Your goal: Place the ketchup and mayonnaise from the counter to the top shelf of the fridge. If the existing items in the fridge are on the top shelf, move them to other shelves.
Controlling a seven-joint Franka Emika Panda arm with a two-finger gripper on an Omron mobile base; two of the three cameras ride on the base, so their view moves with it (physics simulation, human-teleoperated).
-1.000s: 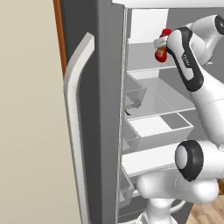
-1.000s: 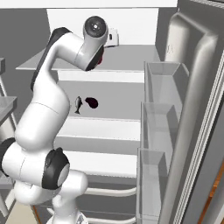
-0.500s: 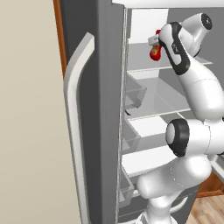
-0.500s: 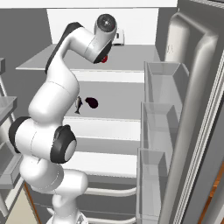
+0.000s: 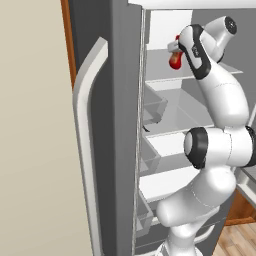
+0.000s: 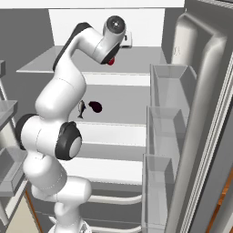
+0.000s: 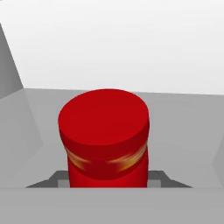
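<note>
One ketchup [image 7: 104, 135] over top shelf [image 5: 165, 70] edge

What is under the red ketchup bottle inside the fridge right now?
In the hand view the ketchup bottle hangs above the grey top shelf, white back wall behind. Whether its base touches the shelf cannot be seen; bottle and gripper cover it.

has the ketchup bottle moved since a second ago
Yes. The ketchup bottle has gone slightly down and deeper into the fridge, now level with the top shelf.
</note>
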